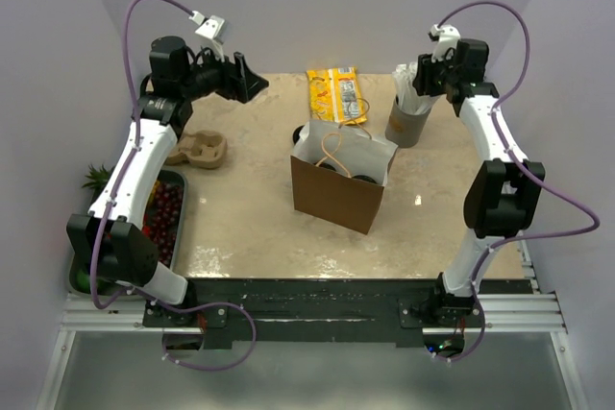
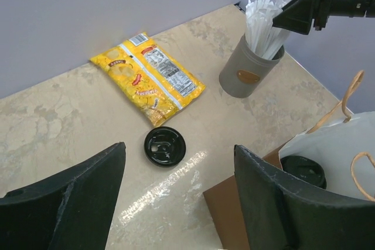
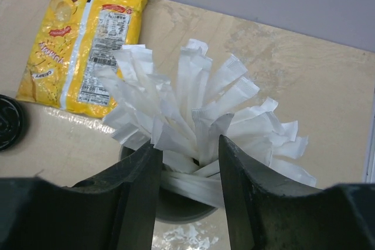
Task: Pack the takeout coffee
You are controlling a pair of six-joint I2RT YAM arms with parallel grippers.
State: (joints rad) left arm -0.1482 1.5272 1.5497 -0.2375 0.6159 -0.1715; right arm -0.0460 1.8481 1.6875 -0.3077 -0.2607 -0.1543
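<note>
The takeout coffee stands inside an open brown paper bag (image 1: 336, 194); only its two black lids (image 1: 330, 166) (image 1: 363, 178) show, one also in the left wrist view (image 2: 303, 171). A loose black lid (image 2: 165, 146) lies on the table behind the bag (image 2: 246, 215). My left gripper (image 2: 179, 148) hangs open above the table's far left, holding nothing. My right gripper (image 3: 190, 168) is over the grey cup (image 1: 407, 124) of white wrapped straws (image 3: 193, 103). Its fingers are half closed on either side of several straws, and I see no firm grip.
A yellow snack bag (image 1: 336, 93) lies at the back middle. A moulded cardboard carrier (image 1: 199, 149) sits at the left. A bin of red fruit (image 1: 165, 213) stands off the table's left edge. Walls close in the back and sides.
</note>
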